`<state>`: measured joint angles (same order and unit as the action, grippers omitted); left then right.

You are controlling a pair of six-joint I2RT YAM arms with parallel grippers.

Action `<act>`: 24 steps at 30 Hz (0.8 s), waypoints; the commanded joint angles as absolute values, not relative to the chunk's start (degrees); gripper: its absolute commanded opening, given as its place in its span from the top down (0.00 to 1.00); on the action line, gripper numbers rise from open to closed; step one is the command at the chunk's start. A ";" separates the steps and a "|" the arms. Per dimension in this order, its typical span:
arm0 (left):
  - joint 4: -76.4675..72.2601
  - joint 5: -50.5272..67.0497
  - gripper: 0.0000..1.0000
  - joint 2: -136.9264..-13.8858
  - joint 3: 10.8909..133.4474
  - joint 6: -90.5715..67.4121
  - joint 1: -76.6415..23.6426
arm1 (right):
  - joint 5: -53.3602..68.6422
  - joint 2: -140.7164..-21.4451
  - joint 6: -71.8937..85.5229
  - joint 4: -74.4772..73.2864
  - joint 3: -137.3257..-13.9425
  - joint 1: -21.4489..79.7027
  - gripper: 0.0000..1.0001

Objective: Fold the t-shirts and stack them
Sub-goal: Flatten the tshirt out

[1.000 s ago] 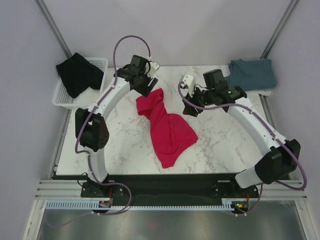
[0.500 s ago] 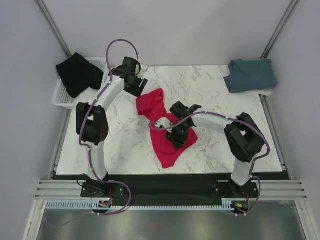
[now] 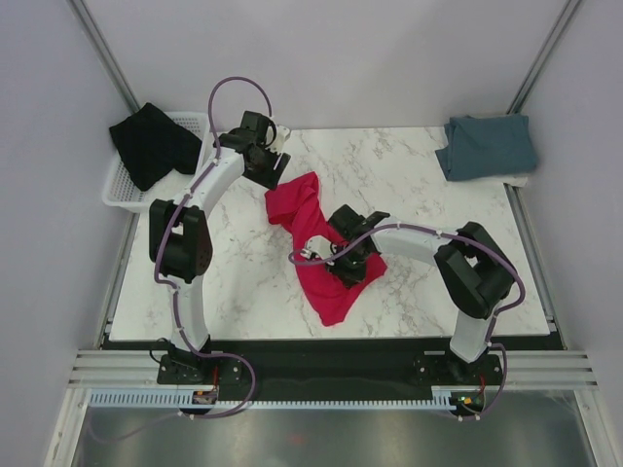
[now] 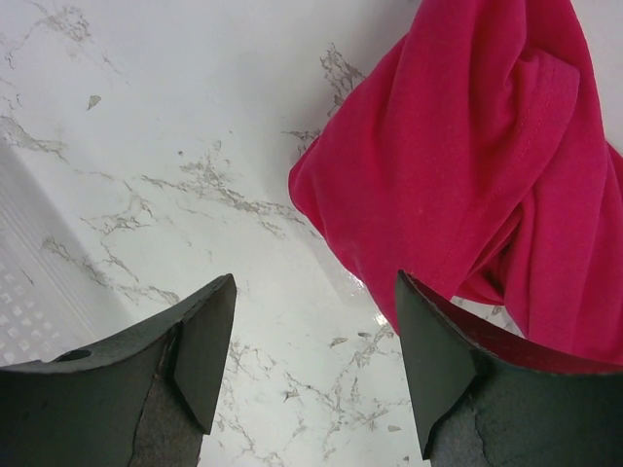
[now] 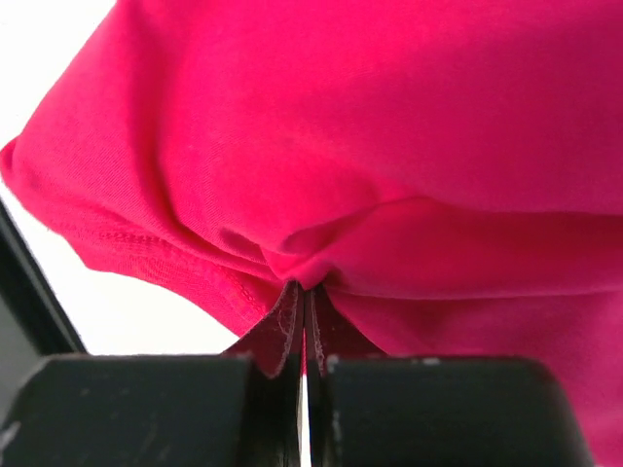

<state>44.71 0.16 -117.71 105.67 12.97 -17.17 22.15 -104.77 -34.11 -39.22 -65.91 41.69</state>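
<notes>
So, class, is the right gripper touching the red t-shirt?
Touching. In the right wrist view, the right gripper is shut on a pinched fold of the red t-shirt, and the cloth bunches where its fingers meet.

Nothing legible in any view: no text, label, brand, number or sign.
</notes>
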 commanded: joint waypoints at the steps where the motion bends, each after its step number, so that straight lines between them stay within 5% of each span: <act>1: 43.86 0.79 0.27 -116.45 106.70 10.90 -17.23 | 15.92 -100.12 -35.94 -37.26 -67.76 41.40 1.00; 6: 43.59 0.70 0.27 -116.19 106.43 10.99 -17.23 | 13.79 -96.24 -37.45 -37.27 -79.60 32.30 1.00; 10: 43.50 0.44 0.27 -116.02 106.61 10.90 -17.23 | 17.93 -105.69 -32.53 -35.86 -95.31 21.20 1.00; 13: 43.42 0.61 0.27 -116.02 106.70 10.99 -17.23 | 9.52 -117.89 -29.99 -33.23 -102.53 16.53 0.98; 14: 43.42 0.62 0.27 -116.02 106.79 10.99 -17.23 | 3.92 -120.82 -28.84 -33.31 -104.48 15.65 0.93; 15: 43.50 0.53 0.27 -115.84 106.79 11.07 -17.23 | 1.17 -123.37 -27.35 -34.01 -106.59 14.60 0.75; 18: 43.42 0.53 0.27 -114.97 106.09 11.16 -17.31 | 4.09 -125.08 -22.86 -37.62 -110.31 13.28 0.58; 24: 43.86 2.02 0.26 -113.47 104.33 10.90 -17.58 | 19.83 -109.97 -22.85 -35.42 -95.21 13.97 0.56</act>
<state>44.66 0.40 -116.99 104.68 12.64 -17.17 9.72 -122.04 -24.18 -36.01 -97.71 12.40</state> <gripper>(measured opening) 0.737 0.443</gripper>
